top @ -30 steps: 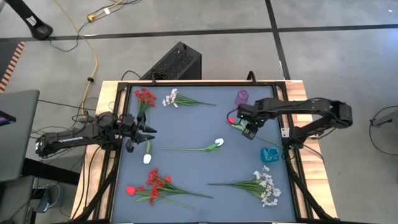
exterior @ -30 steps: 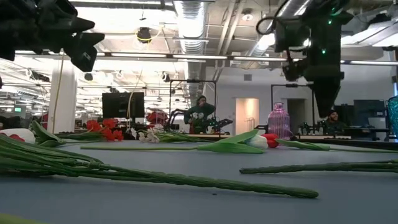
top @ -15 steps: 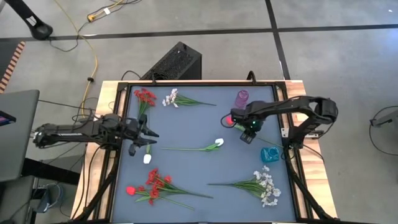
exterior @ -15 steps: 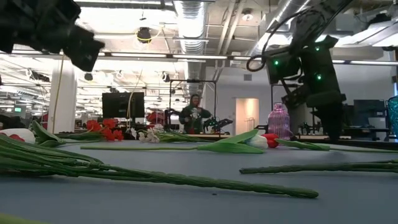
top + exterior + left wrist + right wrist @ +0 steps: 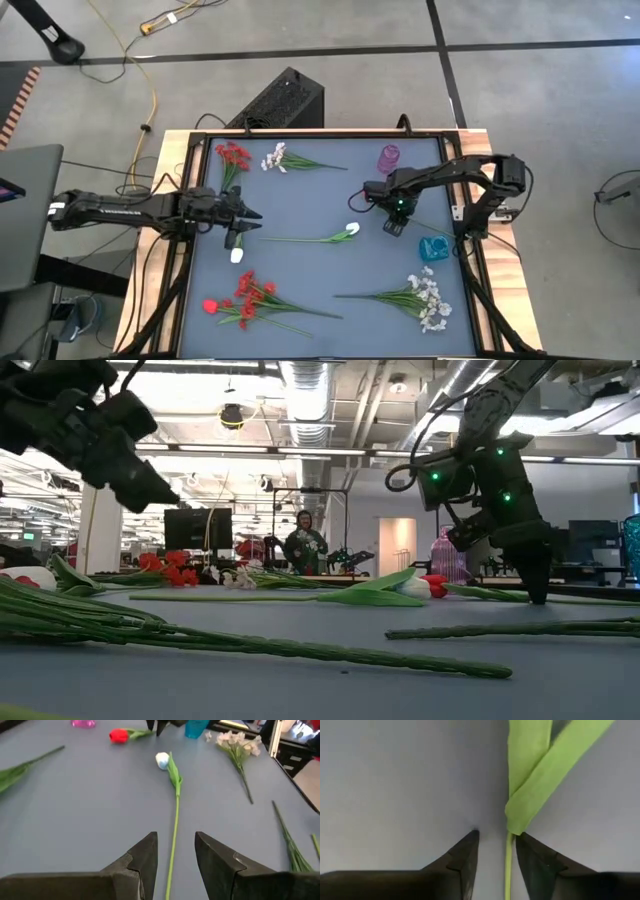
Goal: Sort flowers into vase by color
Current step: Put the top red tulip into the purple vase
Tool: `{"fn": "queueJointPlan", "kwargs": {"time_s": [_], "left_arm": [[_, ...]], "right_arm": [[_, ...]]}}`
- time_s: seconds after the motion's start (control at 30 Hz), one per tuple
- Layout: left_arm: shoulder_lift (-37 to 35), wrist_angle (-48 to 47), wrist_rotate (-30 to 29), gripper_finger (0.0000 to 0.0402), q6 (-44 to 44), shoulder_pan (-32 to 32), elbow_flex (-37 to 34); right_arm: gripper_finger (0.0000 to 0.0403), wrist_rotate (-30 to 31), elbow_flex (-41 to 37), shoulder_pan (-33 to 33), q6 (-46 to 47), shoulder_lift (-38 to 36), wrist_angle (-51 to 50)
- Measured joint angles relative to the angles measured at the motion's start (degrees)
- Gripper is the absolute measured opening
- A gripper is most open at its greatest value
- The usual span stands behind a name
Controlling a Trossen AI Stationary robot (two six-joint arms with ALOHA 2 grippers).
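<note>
Right gripper (image 5: 493, 851) down on mat, fingers parted astride red tulip (image 5: 372, 192) stem, left gripper (image 5: 175, 857) open above white tulip (image 5: 162, 760) stem

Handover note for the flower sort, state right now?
Right gripper: down at the mat, fingers open astride the red tulip stem, not closed on it yet.
Left gripper: open, above the stem end of the white tulip mid-table.
Vases: purple vase and teal vase on the right side, both look empty.
Done: nothing sorted.
Left: all flowers, including red sprays and, white sprays and, another white tulip.
</note>
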Motion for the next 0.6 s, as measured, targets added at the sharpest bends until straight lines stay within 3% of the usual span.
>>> {"fn": "queueJointPlan", "kwargs": {"time_s": [0.27, 0.6], "left_arm": [[2.4, 2.2, -3.5, 0.0119, 0.0, 0.0, 0.0], [1.5, -5.4, -5.1, 0.0119, 2.6, 0.0, 4.5]], "right_arm": [[0.0018, -0.7, -0.2, 0.8, -0.2, -0.3, 2.8], [0.0015, 1.7, 0.2, 3.0, -1.7, -9.0, 9.9]]}}
